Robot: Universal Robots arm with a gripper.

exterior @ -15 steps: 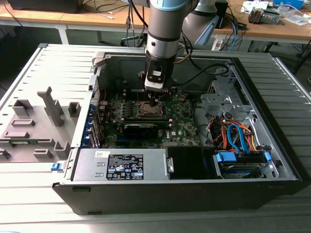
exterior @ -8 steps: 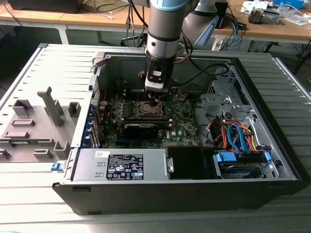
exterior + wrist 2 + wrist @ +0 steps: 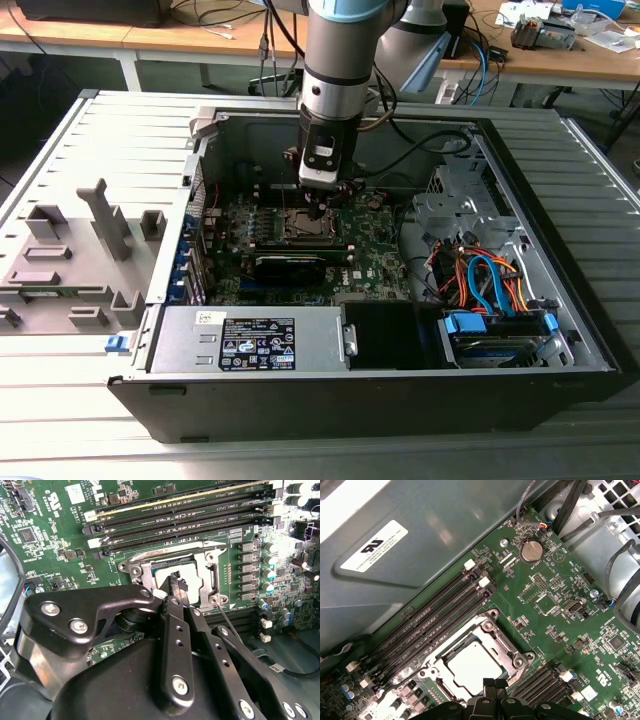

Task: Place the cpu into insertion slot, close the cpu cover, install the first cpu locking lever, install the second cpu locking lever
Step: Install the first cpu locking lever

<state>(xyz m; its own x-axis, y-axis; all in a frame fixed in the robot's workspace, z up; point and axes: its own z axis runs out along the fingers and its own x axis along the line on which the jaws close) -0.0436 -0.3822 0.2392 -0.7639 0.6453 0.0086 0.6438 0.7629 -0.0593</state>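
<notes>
The insertion slot (image 3: 305, 226) sits on the green motherboard inside the open computer case. The cpu (image 3: 471, 666) lies in it, its silver top showing through the metal cpu cover (image 3: 507, 652), which is folded flat over it. My gripper (image 3: 176, 586) hangs just above the slot's edge, fingers pressed together with nothing between them. In the exterior view the gripper (image 3: 318, 206) is directly over the slot. One thin wire locking lever (image 3: 227, 622) sticks out from the slot's corner beside my fingers. A second lever (image 3: 175, 547) runs along the side next to the memory slots.
Rows of black memory slots (image 3: 432, 615) flank the socket. A long black card (image 3: 290, 266) lies just in front of it in the exterior view. Cable bundles (image 3: 480, 275) and drive bays fill the exterior view's right; a power supply (image 3: 250, 340) sits at the front. A grey fixture (image 3: 70, 260) stands outside the case.
</notes>
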